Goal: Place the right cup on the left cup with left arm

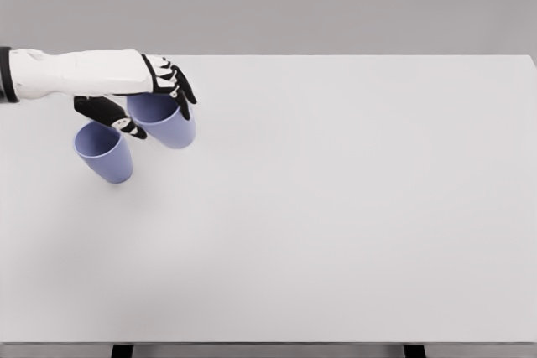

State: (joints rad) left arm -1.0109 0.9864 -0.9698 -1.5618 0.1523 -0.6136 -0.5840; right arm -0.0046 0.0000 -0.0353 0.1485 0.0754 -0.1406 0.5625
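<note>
head view: only feed; left arm enters from the picture's left, right arm not visible.
left hand [149, 100]: wrapped around the right cup [165, 120] at its rim, fingers [182, 88] over the far side, thumb on the near side. Reads as a grasp, not a hover.
right cup: in the hand, tilted, mouth up and toward the camera. Can't tell whether its base is on the counter [352, 207] or lifted clear.
left cup [104, 152]: standing free on the counter, just beside and in front-left of the held cup, mouth open upward. Looks close to the thumb; touching or not, can't tell.
step: my read is grasp done, transport/align phase. Stacking not yet done, the two cups sit side by side.
next move: lift enough to clear the left cup's rim, shift toward the camera and left until the held base is centred over that mouth, level out the tilt, lower, release.
risk: short travel with the thumb side leading; a low pass could knock the left cup over. Tilt left in at release could seat it crooked.
</note>
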